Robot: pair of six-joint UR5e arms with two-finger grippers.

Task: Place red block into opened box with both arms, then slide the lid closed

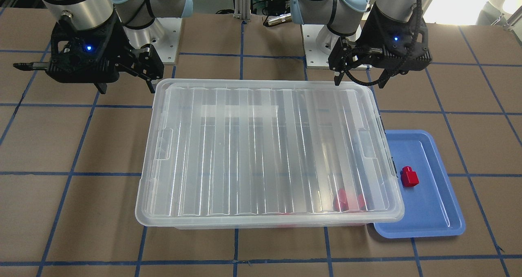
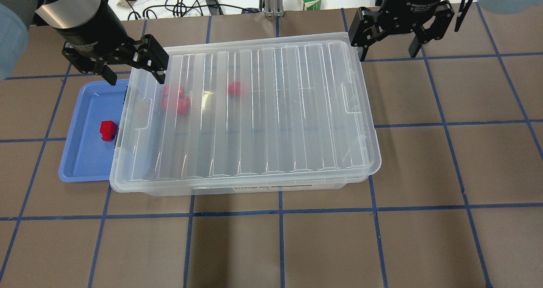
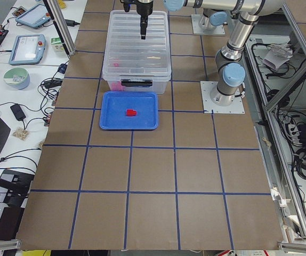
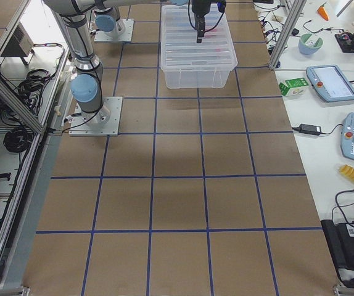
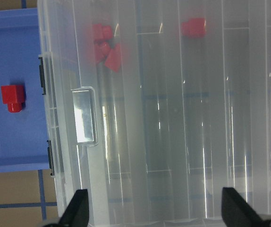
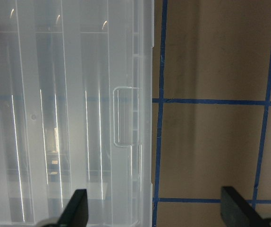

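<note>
"What's on the brown table with its blue tape grid?"

"A clear box, the ribbed lid lying over all of it. A blue tray sits against its left end."

"The red block?"

"On the tray, near the edge beside the box, unheld."

"The grippers?"

"The left gripper hangs above the lid's left end, the right gripper above its right edge. Both have fingers spread, empty."
</note>
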